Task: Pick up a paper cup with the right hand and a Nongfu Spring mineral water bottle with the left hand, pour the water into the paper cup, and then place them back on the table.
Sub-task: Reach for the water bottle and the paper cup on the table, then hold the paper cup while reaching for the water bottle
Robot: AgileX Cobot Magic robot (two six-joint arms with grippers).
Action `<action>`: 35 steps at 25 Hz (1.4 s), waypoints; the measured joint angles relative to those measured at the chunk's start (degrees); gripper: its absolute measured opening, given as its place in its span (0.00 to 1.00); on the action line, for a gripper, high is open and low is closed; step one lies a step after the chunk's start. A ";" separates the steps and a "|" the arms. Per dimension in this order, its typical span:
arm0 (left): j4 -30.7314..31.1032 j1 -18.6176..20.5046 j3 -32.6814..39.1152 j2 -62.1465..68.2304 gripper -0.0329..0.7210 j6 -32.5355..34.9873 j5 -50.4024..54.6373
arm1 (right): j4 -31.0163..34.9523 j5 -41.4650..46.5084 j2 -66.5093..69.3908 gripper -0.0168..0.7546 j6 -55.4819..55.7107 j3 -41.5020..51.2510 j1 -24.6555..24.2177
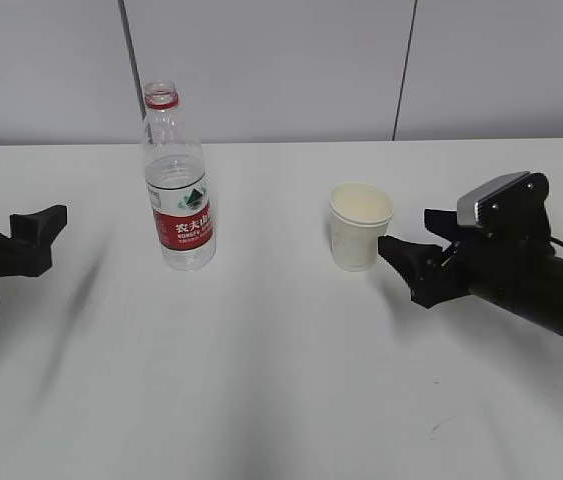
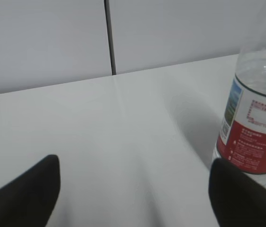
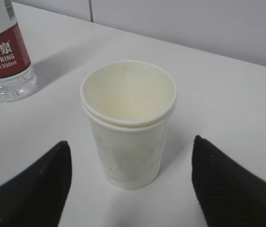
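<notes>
The Nongfu Spring bottle [image 1: 177,190] stands upright on the white table [image 1: 261,380], left of centre, partly filled with clear water. The paper cup [image 1: 360,226] stands upright and empty to its right. My left gripper [image 1: 29,220] is open and empty, well to the left of the bottle. In the left wrist view the bottle [image 2: 258,142] stands just beyond the right finger of the open gripper [image 2: 133,170]. My right gripper [image 1: 406,230] is open, its fingertips just right of the cup. In the right wrist view the cup [image 3: 128,118] stands in front of the open gripper [image 3: 132,146], not touched.
A grey panelled wall [image 1: 281,60] runs along the table's far edge. The bottle's base also shows at the upper left of the right wrist view [image 3: 5,56]. A small dark scuff mark [image 1: 439,430] lies near the front right.
</notes>
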 joint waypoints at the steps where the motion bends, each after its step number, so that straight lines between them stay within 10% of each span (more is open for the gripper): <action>1: 0.00 0.00 0.00 0.00 0.82 -0.06 0.00 | -0.52 -0.54 1.38 0.78 0.02 -1.06 0.00; 35: 0.00 0.00 0.00 0.00 0.81 -0.12 -0.91 | -9.27 -4.06 21.95 0.78 3.76 -23.74 0.14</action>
